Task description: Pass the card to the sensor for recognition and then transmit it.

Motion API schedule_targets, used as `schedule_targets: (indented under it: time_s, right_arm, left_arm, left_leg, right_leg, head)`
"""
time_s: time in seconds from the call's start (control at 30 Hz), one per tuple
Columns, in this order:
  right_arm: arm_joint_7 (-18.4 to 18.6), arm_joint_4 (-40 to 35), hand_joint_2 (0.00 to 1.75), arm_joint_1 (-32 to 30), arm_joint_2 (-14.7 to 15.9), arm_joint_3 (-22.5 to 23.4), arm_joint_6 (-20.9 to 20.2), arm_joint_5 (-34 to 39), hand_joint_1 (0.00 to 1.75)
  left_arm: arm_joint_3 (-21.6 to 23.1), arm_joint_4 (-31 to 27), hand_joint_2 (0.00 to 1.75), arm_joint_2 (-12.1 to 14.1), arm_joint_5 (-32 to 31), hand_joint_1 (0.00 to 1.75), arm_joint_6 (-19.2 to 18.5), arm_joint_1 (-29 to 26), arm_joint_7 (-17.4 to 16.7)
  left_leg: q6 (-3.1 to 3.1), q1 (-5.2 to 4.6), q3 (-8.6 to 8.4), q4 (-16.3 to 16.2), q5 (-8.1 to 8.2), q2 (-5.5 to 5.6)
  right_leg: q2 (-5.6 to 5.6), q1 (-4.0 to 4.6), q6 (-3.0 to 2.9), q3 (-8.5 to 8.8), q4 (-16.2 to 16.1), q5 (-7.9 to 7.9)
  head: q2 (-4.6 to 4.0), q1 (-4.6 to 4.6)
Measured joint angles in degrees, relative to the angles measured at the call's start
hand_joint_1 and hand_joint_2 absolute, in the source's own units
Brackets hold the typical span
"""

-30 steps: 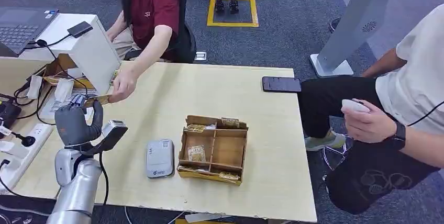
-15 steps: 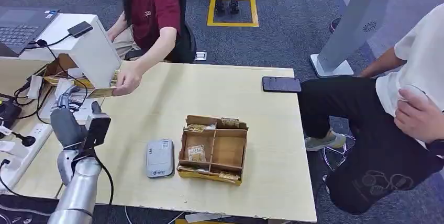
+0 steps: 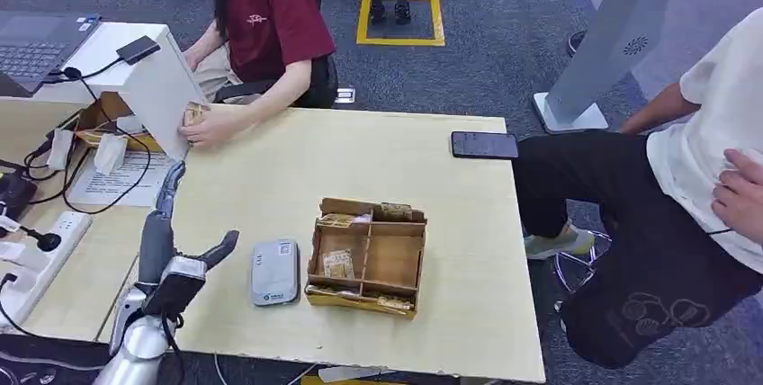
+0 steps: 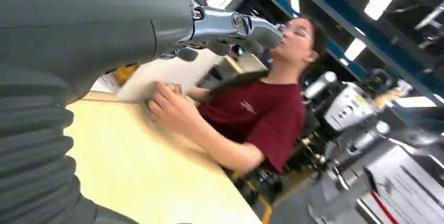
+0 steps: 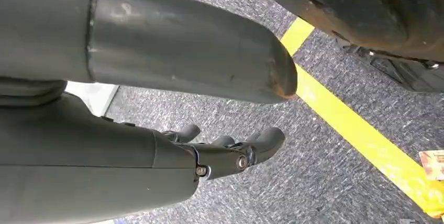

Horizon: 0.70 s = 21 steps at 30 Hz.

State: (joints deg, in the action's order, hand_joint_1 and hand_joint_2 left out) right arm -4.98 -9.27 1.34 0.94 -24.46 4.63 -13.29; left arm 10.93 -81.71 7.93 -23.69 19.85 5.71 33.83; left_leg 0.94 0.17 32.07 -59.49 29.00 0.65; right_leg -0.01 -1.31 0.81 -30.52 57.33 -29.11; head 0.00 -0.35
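Observation:
My left hand (image 3: 175, 246) hovers over the table's near left part, fingers spread and holding nothing, just left of the grey-white card sensor (image 3: 274, 271). In the left wrist view its fingers (image 4: 235, 25) point toward the person in the red shirt (image 4: 262, 114). That person's hand (image 3: 214, 126) holds the tan card (image 3: 192, 115) against the white box (image 3: 148, 79) at the table's far left. The right wrist view has my right hand (image 5: 230, 153) hanging over grey carpet with nothing in it.
A wooden compartment box (image 3: 393, 261) holding several cards stands right of the sensor. A black phone (image 3: 484, 144) lies at the far right edge. Cables, a power strip (image 3: 40, 250) and papers crowd the left side. A second person (image 3: 693, 205) sits on the right.
My left hand let go of the card and dropped back toward the near edge, fingers opening. The person in red drew the card away to the white box.

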Motion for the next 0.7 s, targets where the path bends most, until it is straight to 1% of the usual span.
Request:
schedule_targets:
  time_s: [0.13, 0.2, 0.27, 0.37, 0.47, 0.57, 0.7]
  right_arm:
    - [-0.42, 0.00, 0.00, 0.00, 0.02, 0.11, 0.00, 0.09, 0.00]
    - [-0.66, 0.00, 0.00, -0.01, 0.13, 0.39, -0.02, 0.15, 0.00]
    - [-0.81, 0.00, 0.00, -0.03, 0.24, 0.57, -0.07, 0.28, 0.00]
    - [-0.79, 0.02, 0.00, -0.04, 0.39, 1.05, -0.07, 0.68, 0.00]
    - [-0.70, 0.02, 0.00, -0.07, 0.48, 1.27, -0.07, 0.76, 0.00]
    - [-0.85, 0.02, 0.00, -0.06, 0.48, 1.31, -0.07, 0.66, 0.00]
    - [-1.01, 0.02, 0.00, 0.01, 0.48, 1.31, -0.02, 0.22, 0.00]
  left_arm:
    - [2.12, -3.53, 1.75, 1.34, -3.83, 0.00, 1.16, -2.53, 2.45]
    - [4.01, -4.99, 1.75, 2.41, -5.75, 0.00, 1.27, -4.30, 4.09]
    - [5.78, -5.93, 1.75, 3.48, -6.14, 0.00, 0.89, -6.03, 5.27]
    - [8.22, -8.24, 1.75, 5.25, -6.73, 0.00, 0.52, -8.56, 6.19]
    - [10.50, -9.93, 1.75, 7.07, -9.45, 0.00, 0.50, -10.56, 6.21]
    - [12.88, -10.24, 1.75, 9.08, -14.46, 0.00, 0.72, -11.49, 4.74]
    - [15.81, -9.91, 1.75, 11.14, -18.49, 0.00, 1.24, -11.24, 2.78]
  left_leg:
    - [0.00, 0.00, -0.02, 0.00, -0.01, 0.00]
    - [0.00, 0.00, -0.04, 0.00, -0.01, 0.00]
    - [0.00, 0.01, -0.04, 0.00, -0.01, -0.01]
    - [0.00, 0.01, -0.02, 0.01, -0.01, -0.01]
    - [0.00, 0.01, 0.00, 0.01, 0.00, 0.00]
    - [0.00, 0.01, 0.00, 0.01, 0.00, 0.00]
    - [0.00, 0.01, -0.01, 0.01, -0.01, 0.00]
  right_leg:
    - [-0.01, 0.00, 0.00, 0.03, 0.00, 0.01]
    - [0.00, 0.00, 0.00, 0.03, 0.01, 0.01]
    - [0.01, 0.01, 0.00, 0.02, 0.01, 0.01]
    - [0.00, 0.01, 0.00, 0.01, 0.01, 0.00]
    - [-0.01, 0.01, 0.00, 0.00, 0.01, -0.01]
    - [-0.02, 0.01, 0.00, -0.01, 0.01, -0.01]
    - [-0.03, 0.01, 0.00, 0.01, 0.01, 0.01]
  head:
    - [0.00, 0.00]
    - [0.00, -0.02]
    - [0.02, 0.00]
    - [0.02, 0.00]
    - [0.02, 0.00]
    - [0.02, 0.00]
    - [0.02, 0.00]
